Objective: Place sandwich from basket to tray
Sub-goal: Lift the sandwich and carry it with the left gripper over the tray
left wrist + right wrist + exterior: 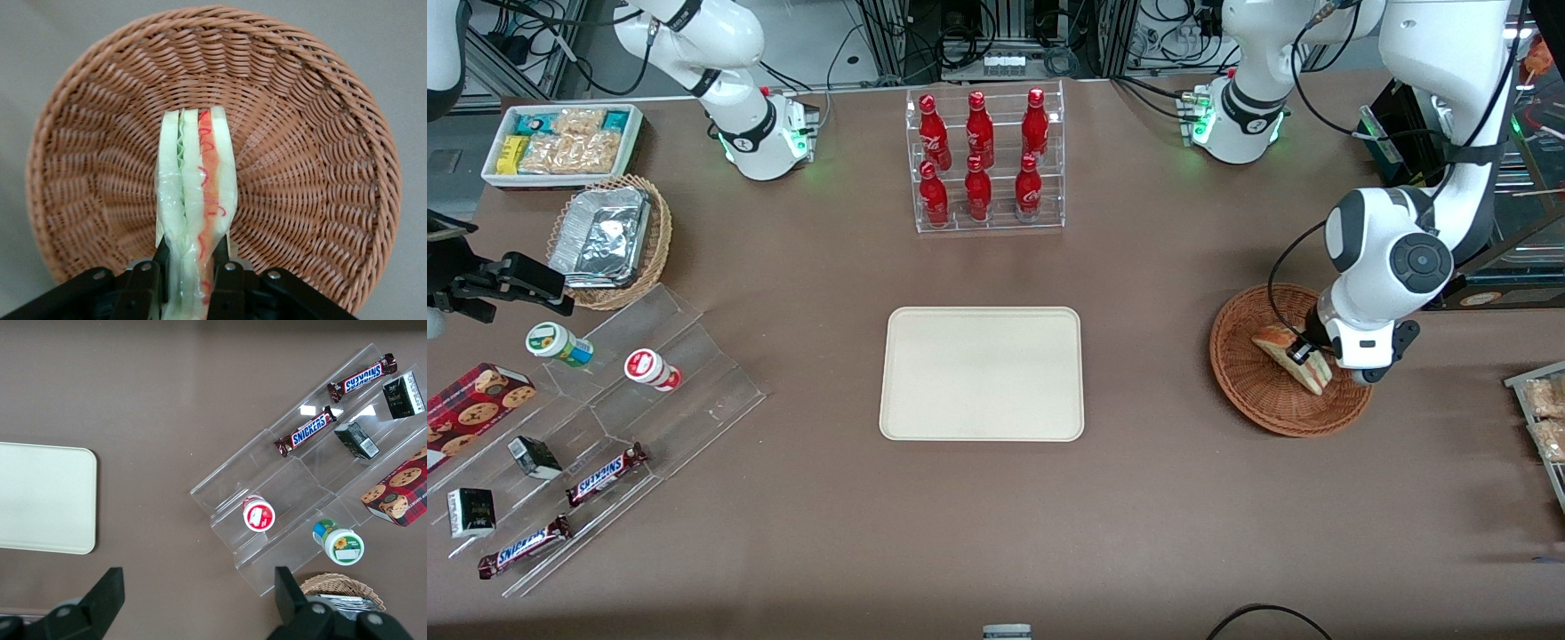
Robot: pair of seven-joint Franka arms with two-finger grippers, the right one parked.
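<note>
Nearest the wrist camera, the sandwich (197, 200) is pinched between the fingers (225, 273) of the hand (1307, 356), over the basket (1249, 391). Grasping is judged done; lifting, carrying to the bare tray (983, 373) and release are left.

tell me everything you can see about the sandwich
The sandwich is a wedge of pale white bread, seemingly wrapped in clear film, with green filling along one layer and red-orange along another on its cut edge. It stands on edge over the basket, pinched on both bread faces by the claw. Whether it touches the weave below cannot be told.
</note>
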